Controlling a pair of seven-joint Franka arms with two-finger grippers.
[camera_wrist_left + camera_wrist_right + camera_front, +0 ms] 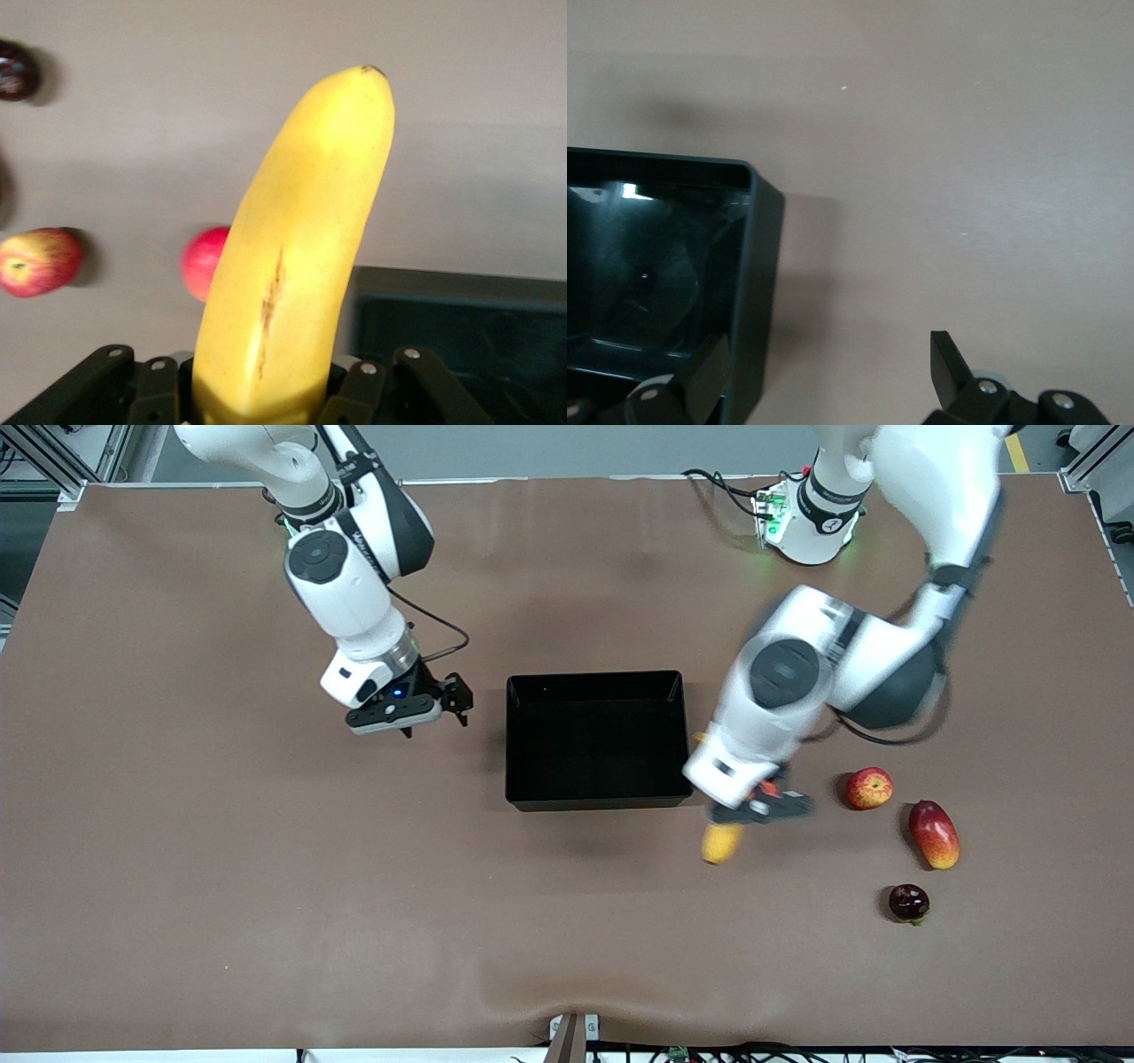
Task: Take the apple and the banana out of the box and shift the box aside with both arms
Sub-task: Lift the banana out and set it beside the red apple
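The black tray sits mid-table with nothing in it. My left gripper is shut on the yellow banana and holds it in the air, over the table beside the tray's near corner at the left arm's end. In the left wrist view the banana fills the space between the fingers. The red-and-yellow apple lies on the table toward the left arm's end and also shows in the left wrist view. My right gripper is open and empty, beside the tray's wall at the right arm's end.
A red-orange mango lies beside the apple. A dark purple mangosteen lies nearer the front camera than both. A blurred red shape shows beside the banana in the left wrist view; I cannot tell what it is.
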